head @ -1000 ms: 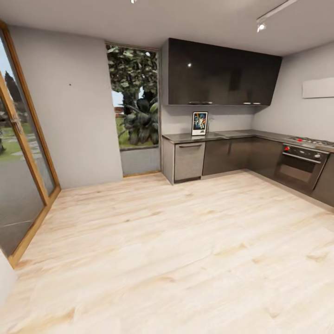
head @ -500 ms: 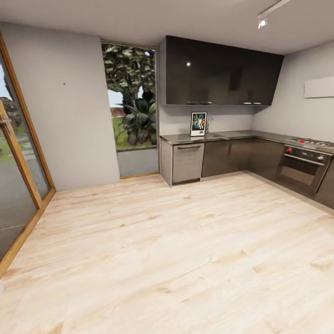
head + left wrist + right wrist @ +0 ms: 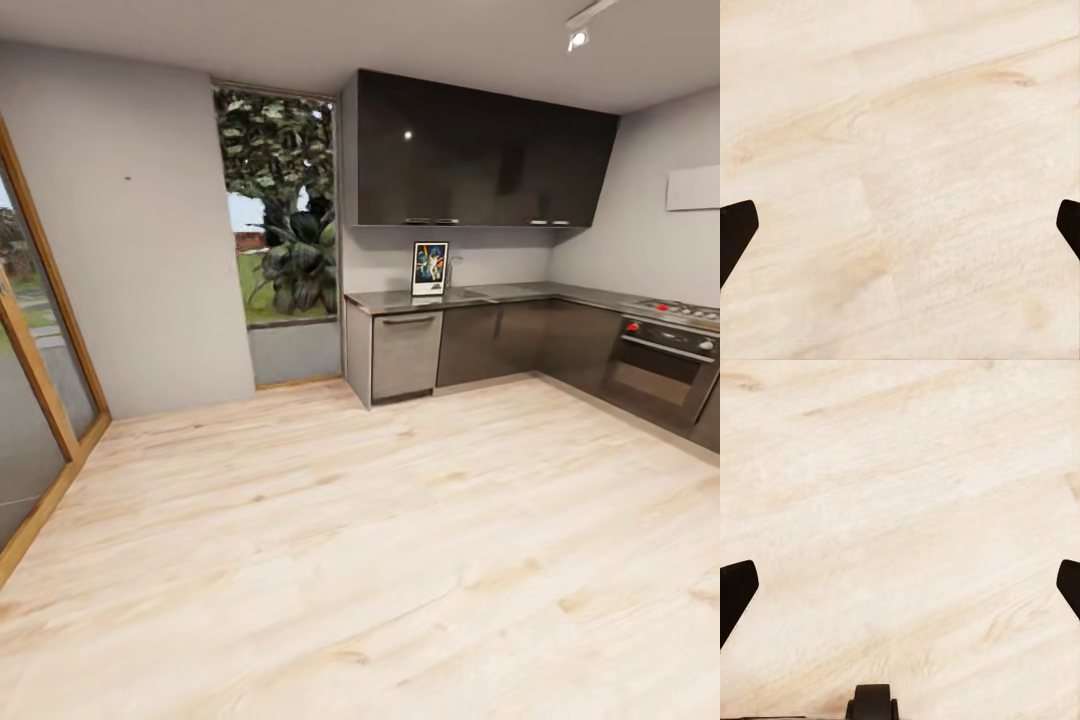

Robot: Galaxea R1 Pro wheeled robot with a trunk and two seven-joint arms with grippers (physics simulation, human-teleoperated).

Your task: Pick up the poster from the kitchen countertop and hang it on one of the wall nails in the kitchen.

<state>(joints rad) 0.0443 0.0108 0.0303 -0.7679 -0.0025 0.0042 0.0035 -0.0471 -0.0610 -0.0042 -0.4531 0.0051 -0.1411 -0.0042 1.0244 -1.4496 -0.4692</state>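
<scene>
Much pale wood floor point(image 3: 380, 540) lies open between us and the far counter point(image 3: 470, 295), where the poster point(image 3: 430, 268) stands upright against the wall beside the tap. One nail point(image 3: 127, 179) dots the grey wall left of the window point(image 3: 278, 210); an oven point(image 3: 660, 365) sits along the right run. Our left gripper point(image 3: 900, 225) and right gripper point(image 3: 900, 585) hang over bare floor, fingers spread wide, holding nothing.

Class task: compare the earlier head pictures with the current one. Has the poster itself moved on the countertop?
No. The poster stands in the same spot on the kitchen countertop, just left of the tap; the whole view shifted, so the camera moved.
</scene>
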